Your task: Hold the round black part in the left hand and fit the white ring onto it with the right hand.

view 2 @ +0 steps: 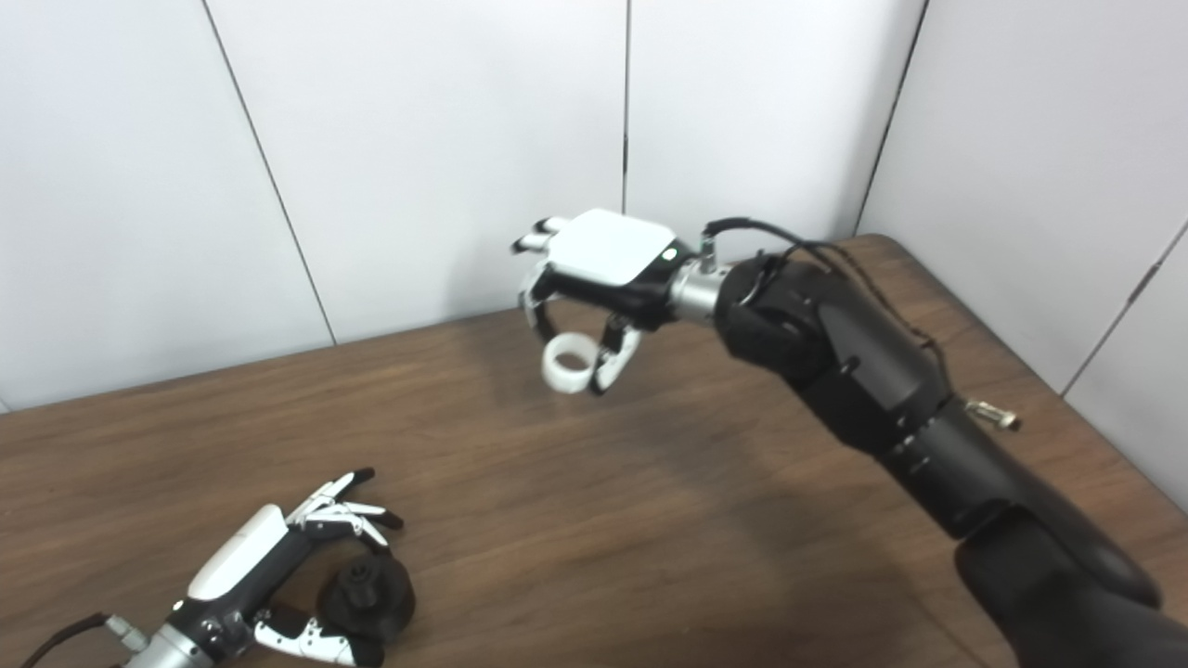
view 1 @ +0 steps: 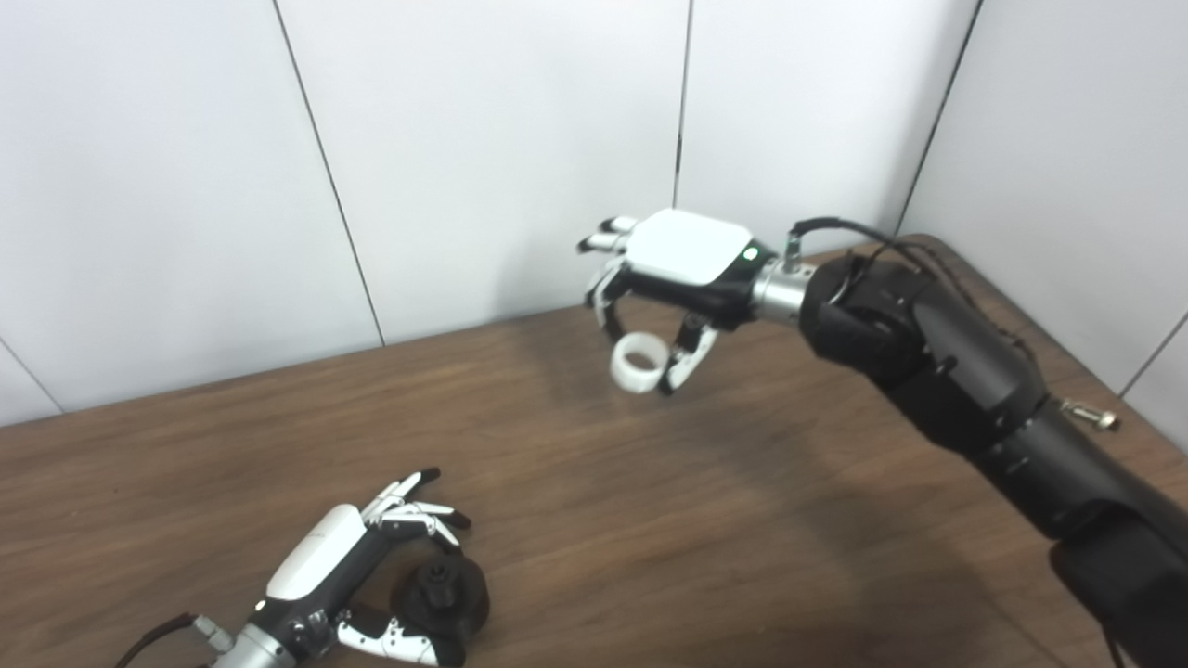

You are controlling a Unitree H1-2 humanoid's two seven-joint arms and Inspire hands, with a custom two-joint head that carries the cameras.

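The round black part [view 1: 447, 594] rests on the table near the front left, a knob sticking up from its middle. My left hand [view 1: 348, 575] curls around it, fingers above and thumb below, touching its edge. The white ring [view 1: 639, 363] hangs above the back middle of the table, pinched between the thumb and fingers of my right hand [view 1: 673, 269]. That hand is palm down, well above and to the right of the black part.
The brown wooden table [view 1: 650, 520] spans the view, with white wall panels [view 1: 464, 139] behind it. The right forearm [view 1: 965, 390] reaches in over the table's right side. The table's back right corner [view 1: 919, 243] is rounded.
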